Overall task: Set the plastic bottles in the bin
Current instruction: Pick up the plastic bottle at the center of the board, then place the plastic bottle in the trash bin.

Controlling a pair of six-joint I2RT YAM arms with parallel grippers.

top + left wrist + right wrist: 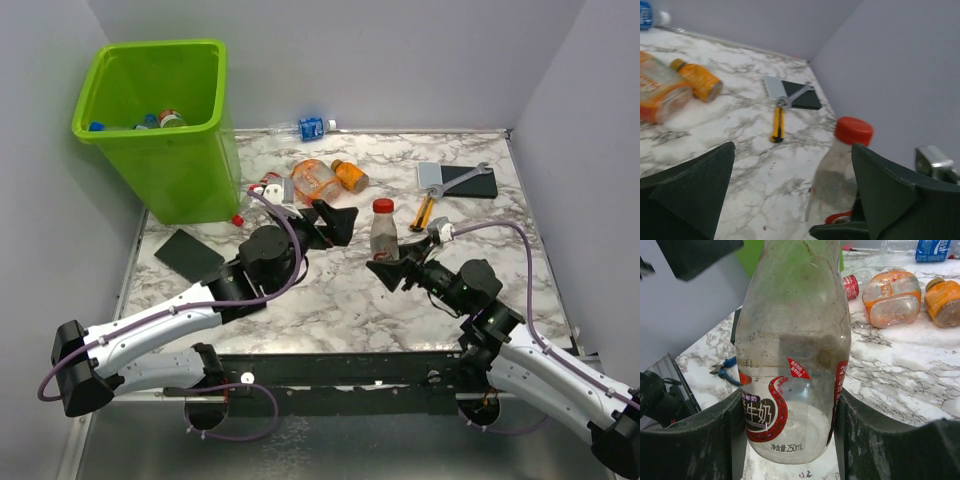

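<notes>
A clear bottle with a red cap (383, 230) and a red-and-white label is held upright in the air above mid-table. My right gripper (386, 262) is shut on its lower body, a finger pressed against each side (790, 425). My left gripper (340, 222) hovers open just left of that bottle (840, 170), holding nothing. Two orange bottles (315, 180) (350, 175) lie behind it, and a clear blue-labelled bottle (305, 128) lies at the back wall. A small red-capped bottle (265, 187) lies beside the lime-green bin (150, 120) at the far left, which holds several bottles.
A yellow utility knife (424, 212), a wrench (470, 172) and a black pad (470, 184) lie at the back right. Another black pad (188, 254) lies in front of the bin. Blue-handled pliers (725, 371) lie on the marble left of the held bottle.
</notes>
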